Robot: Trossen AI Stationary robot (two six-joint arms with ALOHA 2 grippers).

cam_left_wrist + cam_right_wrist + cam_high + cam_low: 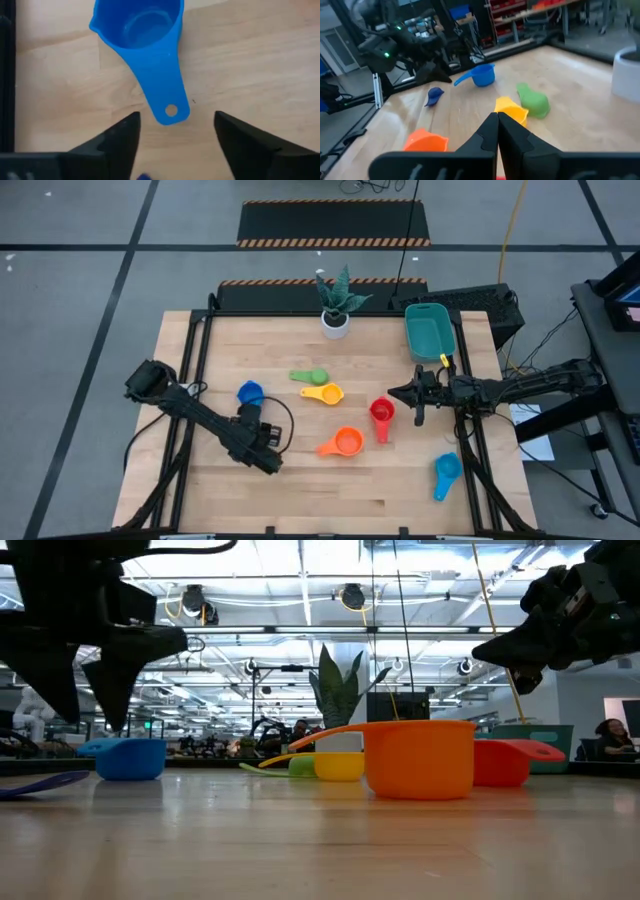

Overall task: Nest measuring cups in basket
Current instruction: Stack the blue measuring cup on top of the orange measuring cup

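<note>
A blue measuring cup [142,30] stands on the table at the left [250,392], its handle [165,95] pointing at my left gripper [175,135]. That gripper hangs open just above the handle's free end, one finger on either side, touching nothing [85,675]. A small dark blue cup [435,95] lies beside it. Green [308,376], yellow [322,393], red [382,415] and orange [342,443] cups lie mid-table, and a light blue one [446,473] lies near the right edge. The teal basket [430,330] stands at the far right. My right gripper [497,122] [393,393] waits shut beside the red cup.
A white pot with a plant [335,320] stands at the table's far edge, left of the basket. Bare wood lies along the near edge [330,500]. Dark frame rails run down both sides of the table.
</note>
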